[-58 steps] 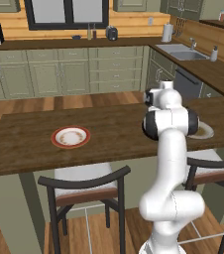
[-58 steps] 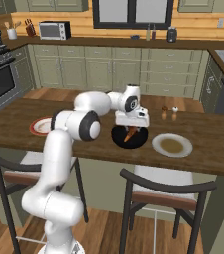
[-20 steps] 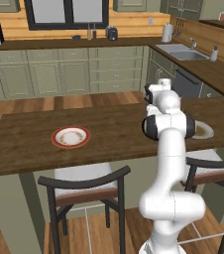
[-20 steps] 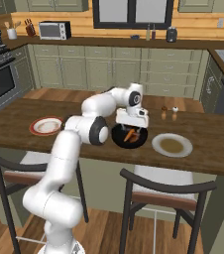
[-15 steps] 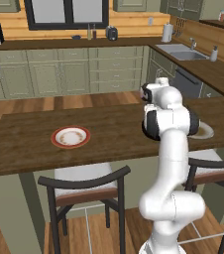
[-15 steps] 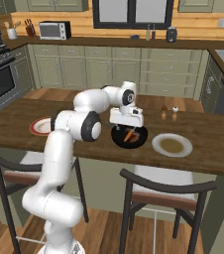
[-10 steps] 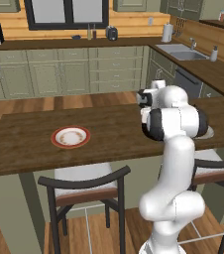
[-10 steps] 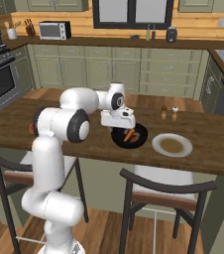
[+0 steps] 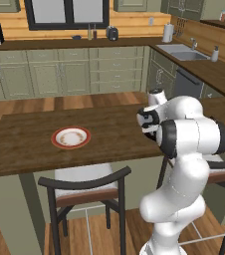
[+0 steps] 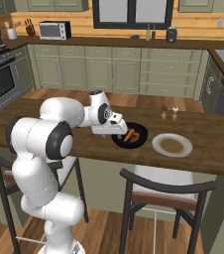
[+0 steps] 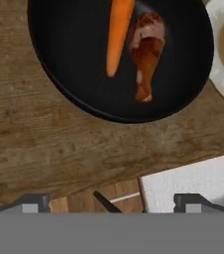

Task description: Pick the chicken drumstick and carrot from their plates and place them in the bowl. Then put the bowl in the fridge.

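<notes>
Both foods loaded: carrot point(image 11: 119, 34) and chicken drumstick point(image 11: 146, 52) lying side by side in the black bowl point(image 11: 74, 64) on the wooden counter point(image 11: 49, 149), pale plate point(image 10: 172, 144) just beside. Gripper point(image 11: 111, 202) spread wide, holding nothing, just left of the bowl. Best to clamp one rim wall, lift level, carry slowly fridge-ward. No readable writing anywhere.
</notes>
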Tool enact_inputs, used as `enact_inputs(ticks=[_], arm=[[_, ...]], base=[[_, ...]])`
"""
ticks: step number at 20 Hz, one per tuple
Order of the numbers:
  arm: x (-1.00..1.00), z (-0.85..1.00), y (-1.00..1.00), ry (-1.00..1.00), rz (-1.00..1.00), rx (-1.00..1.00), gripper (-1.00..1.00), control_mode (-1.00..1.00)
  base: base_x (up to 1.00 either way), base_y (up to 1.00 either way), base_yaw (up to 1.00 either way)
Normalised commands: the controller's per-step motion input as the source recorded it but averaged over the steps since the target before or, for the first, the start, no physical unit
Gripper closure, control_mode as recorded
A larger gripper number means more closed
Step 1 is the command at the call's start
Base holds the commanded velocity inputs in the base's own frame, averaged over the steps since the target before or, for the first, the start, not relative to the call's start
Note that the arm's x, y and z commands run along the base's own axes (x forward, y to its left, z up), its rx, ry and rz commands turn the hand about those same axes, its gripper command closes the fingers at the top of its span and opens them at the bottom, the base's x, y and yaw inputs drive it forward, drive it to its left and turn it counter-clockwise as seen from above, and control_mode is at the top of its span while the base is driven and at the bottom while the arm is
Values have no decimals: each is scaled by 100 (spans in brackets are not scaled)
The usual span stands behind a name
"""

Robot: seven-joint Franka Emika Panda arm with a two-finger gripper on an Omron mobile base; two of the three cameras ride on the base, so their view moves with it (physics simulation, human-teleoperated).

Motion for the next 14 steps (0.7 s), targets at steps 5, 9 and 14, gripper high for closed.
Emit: enact_inputs(ticks=[5, 9, 14], arm=[[16, 0, 0, -1, 14, -12, -100, -100], [65, 0, 7, 2, 16, -12, -100, -100], [41, -2, 4, 2, 18, -9, -100, -100]], base=[[0, 0, 0], [0, 0, 0], [0, 0, 0]])
